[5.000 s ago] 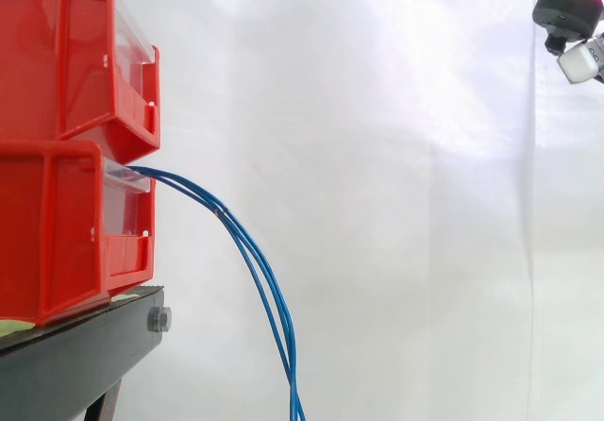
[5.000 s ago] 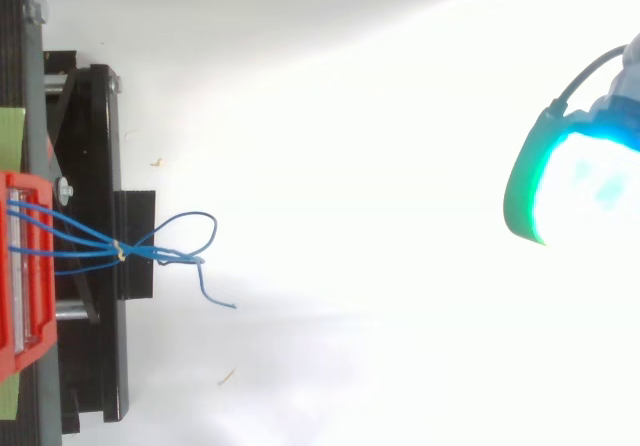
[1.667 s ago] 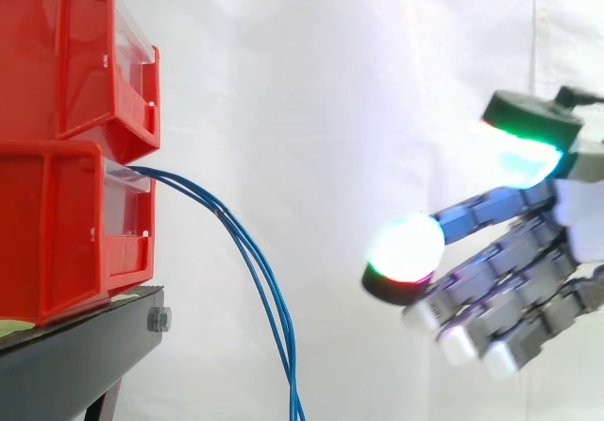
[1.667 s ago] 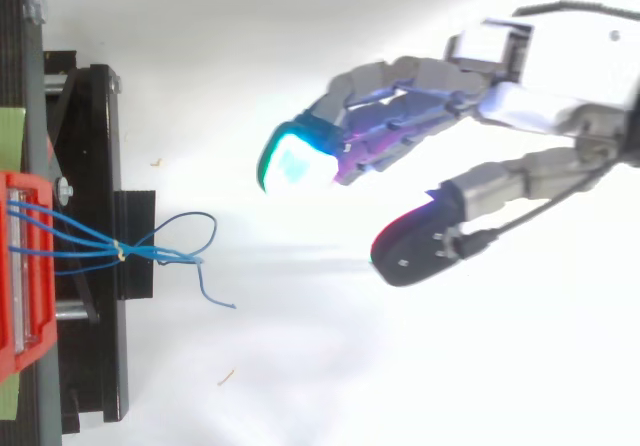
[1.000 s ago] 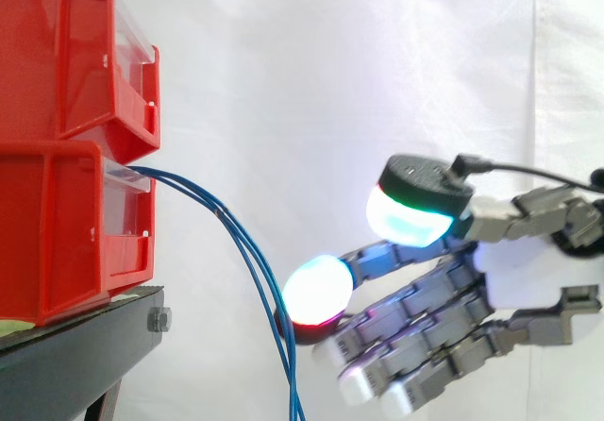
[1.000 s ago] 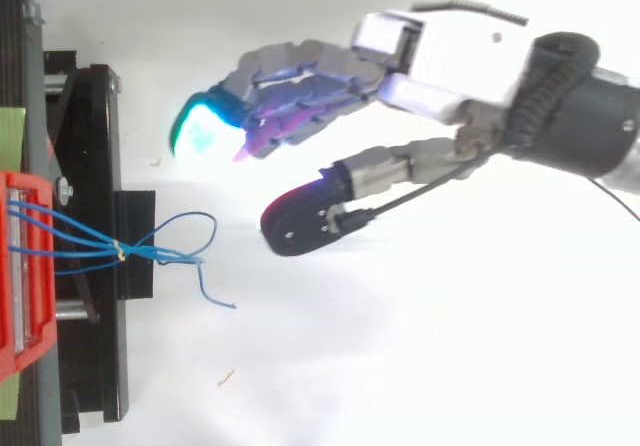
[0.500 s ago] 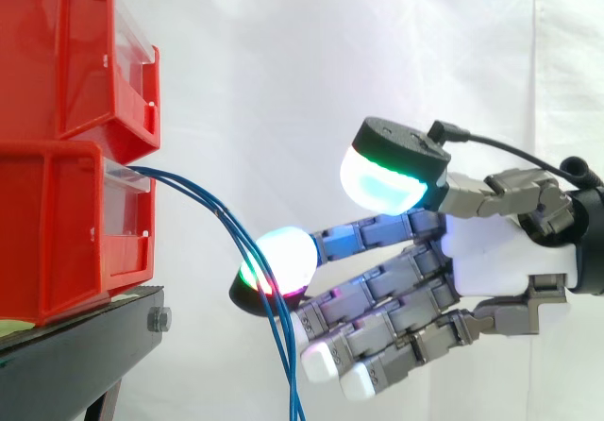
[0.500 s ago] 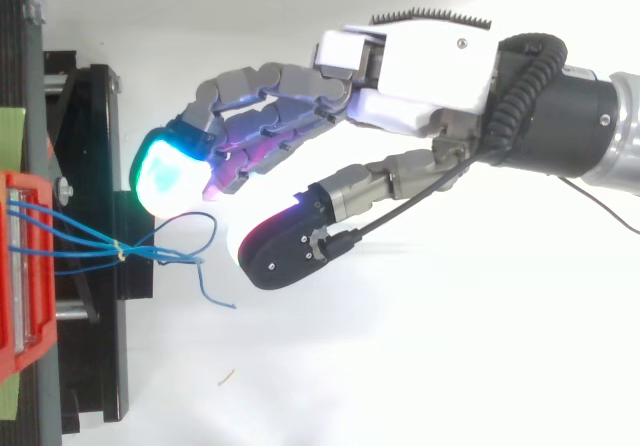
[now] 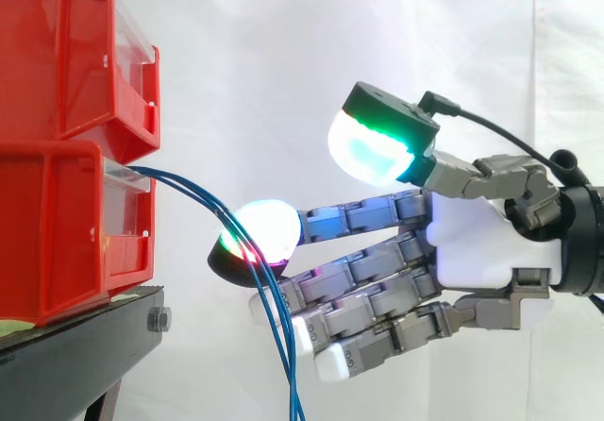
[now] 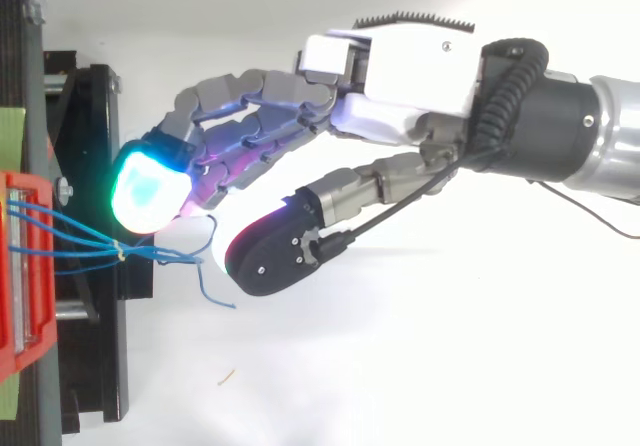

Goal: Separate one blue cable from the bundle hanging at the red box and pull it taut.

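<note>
As the arm pushes in from the right, we see the hand (image 9: 481,242) further left than it was half a second ago, when its leading pad was only just reaching the cables. Five seconds back, only a pad at the right edge was in the picture. The fingers reach out nearly straight towards the boxes, with the thumb held well apart above them. The hand is wide open and has hold of nothing.

In the side view the leading fingertip (image 9: 269,230), glowing white with a green and red rim, now lies across the line of the blue cables (image 9: 189,190). The strands run down in front of it, but we cannot tell whether they touch. From above, the hand (image 10: 410,76) has that cyan-green pad just beside the bundle (image 10: 160,254), on its left part near the stand. The dark back of the thumb sits right of the cable's small loop.

The cables themselves have not moved. They leave the lower red box (image 9: 57,232) at its clear front lip, arc rightward and hang slack below the frame, none drawn apart or taut. The upper red box (image 9: 66,53) sits stacked on the lower one, both on the black stand (image 9: 75,355) at the left. The white curtain (image 9: 377,43) hangs behind it all.
</note>
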### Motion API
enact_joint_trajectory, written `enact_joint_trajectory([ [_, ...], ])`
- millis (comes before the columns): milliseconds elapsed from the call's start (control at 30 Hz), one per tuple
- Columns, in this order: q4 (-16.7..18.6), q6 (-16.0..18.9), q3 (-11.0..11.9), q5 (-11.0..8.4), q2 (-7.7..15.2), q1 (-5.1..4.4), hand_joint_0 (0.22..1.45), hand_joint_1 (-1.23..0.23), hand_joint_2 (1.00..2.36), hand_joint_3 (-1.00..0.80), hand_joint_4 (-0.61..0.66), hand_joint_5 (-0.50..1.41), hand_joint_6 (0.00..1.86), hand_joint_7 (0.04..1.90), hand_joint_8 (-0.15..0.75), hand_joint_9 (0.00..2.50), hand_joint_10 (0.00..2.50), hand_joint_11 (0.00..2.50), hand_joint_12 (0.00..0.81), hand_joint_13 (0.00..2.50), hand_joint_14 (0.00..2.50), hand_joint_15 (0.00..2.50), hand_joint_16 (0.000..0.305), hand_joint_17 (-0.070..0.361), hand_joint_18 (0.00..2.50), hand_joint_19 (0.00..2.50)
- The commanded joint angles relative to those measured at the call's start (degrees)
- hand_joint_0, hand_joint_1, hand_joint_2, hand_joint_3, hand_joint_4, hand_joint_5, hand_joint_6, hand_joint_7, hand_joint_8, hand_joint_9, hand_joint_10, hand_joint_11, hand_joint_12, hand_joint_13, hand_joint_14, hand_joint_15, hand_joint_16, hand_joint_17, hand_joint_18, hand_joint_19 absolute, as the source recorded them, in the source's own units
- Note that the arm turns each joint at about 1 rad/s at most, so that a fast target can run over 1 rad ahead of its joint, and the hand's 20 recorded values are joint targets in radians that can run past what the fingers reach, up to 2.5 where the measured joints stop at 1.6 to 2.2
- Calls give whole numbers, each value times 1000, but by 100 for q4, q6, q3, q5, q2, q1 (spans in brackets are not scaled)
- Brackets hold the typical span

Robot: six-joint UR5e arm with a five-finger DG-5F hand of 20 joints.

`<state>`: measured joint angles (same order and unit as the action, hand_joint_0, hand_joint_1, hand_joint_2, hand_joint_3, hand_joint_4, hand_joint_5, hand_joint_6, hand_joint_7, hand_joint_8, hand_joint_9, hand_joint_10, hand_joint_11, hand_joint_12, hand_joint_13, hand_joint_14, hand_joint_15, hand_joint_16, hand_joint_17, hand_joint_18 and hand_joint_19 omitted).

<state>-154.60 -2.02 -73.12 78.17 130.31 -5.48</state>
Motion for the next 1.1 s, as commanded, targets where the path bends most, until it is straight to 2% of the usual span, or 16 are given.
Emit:
enact_joint_trajectory([
  [0,106,17,8,14,100,12,515,-636,1000,-500,253,-215,502,854,324,546,11,332,371,717,11,288,43,96,682,213],
  [133,97,35,8,76,100,12,517,-630,1000,-500,252,-215,502,858,322,547,11,329,371,722,9,284,43,96,681,220],
  [233,150,140,8,137,232,21,517,-629,1000,-500,253,-215,502,854,322,547,9,330,371,722,9,284,43,97,686,230],
  [433,378,228,8,181,293,3,519,-623,1000,-500,254,-215,502,859,320,545,9,334,372,727,10,295,43,98,693,240],
  [500,413,246,8,234,311,3,520,-621,1000,-500,253,-215,502,856,319,545,9,337,374,727,11,297,44,98,693,239],
  [567,492,255,35,296,425,12,521,-619,1000,-500,254,-214,502,859,319,543,11,336,374,730,10,305,44,98,696,250],
  [633,668,316,87,506,557,21,520,-617,1000,-500,253,-215,502,860,320,544,9,334,375,732,11,304,44,98,697,249],
  [733,712,316,96,480,548,-23,520,-614,1000,-500,254,-214,502,861,318,546,9,339,376,738,10,308,44,99,701,255],
  [1067,695,343,114,524,548,-32,535,-592,1000,-500,255,-211,502,855,318,556,9,340,377,763,11,327,44,98,712,274],
])
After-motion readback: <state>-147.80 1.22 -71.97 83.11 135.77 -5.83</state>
